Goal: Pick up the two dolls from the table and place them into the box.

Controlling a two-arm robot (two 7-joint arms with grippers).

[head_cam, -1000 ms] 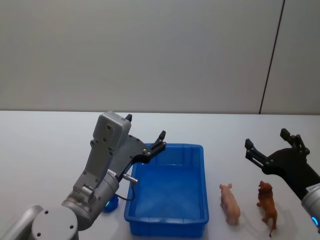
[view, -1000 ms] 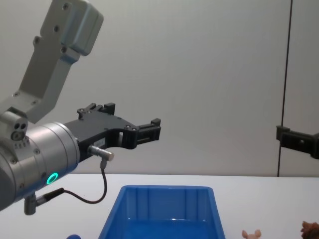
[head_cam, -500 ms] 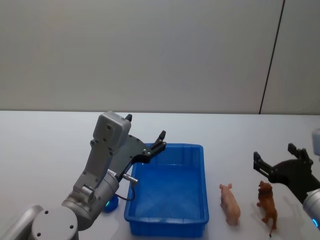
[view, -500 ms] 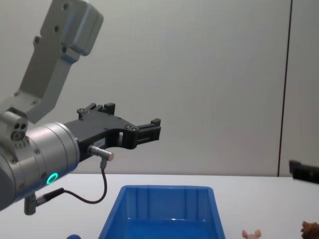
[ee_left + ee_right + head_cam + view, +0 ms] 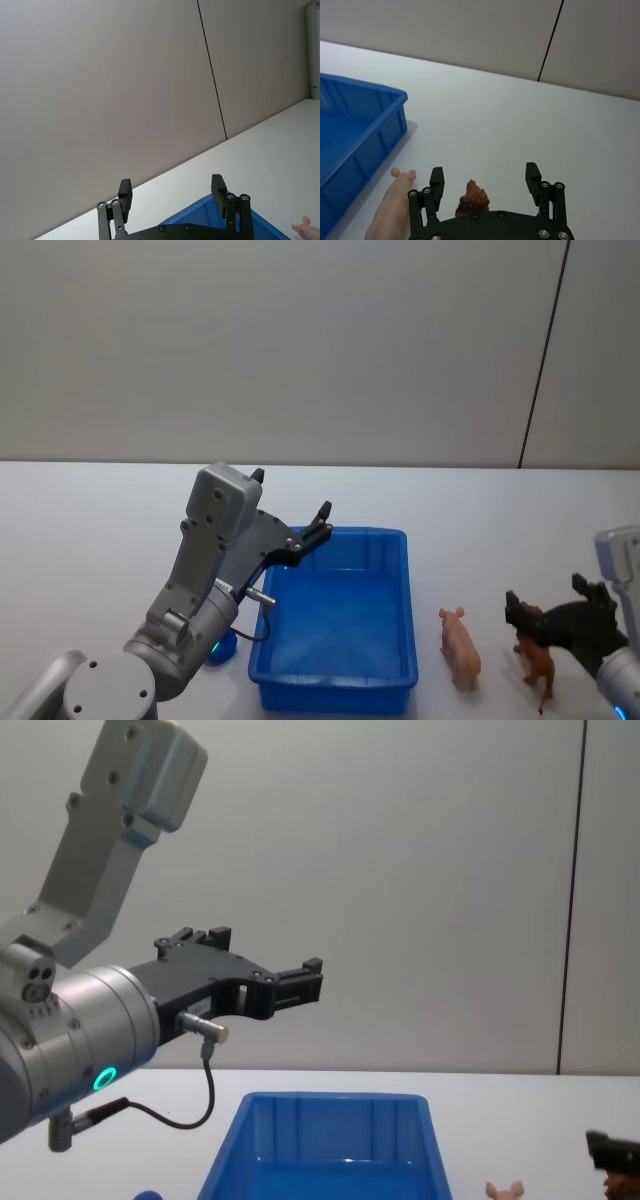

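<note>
right gripper (image 5: pixel 485 174) has dropped a fair bit in the last second, from well above the table to right over the small reddish-brown shaggy lion doll (image 5: pixel 473 194). its fingers (image 5: pixel 437 176) are spread wide with nothing held. the lion's head sits between them, a bit closer to the box-side finger. so this looks like the lead-in to the first grab, and neither doll is in the box yet.

the pale pink pig doll (image 5: pixel 460 646) lies just outside that same finger on the flat white tabletop (image 5: pixel 100 530). the bright blue ribbed plastic box (image 5: pixel 335 692) is further out past it, empty. left gripper (image 5: pixel 171 186) hasn't budged. it's hanging above the box's left rim, fingers wide apart, empty.

hard to make out: the lion's body is tucked under the gripper, so i can't tell how far down the fingertips reach. chest view cuts both dolls off at its bottom edge.
</note>
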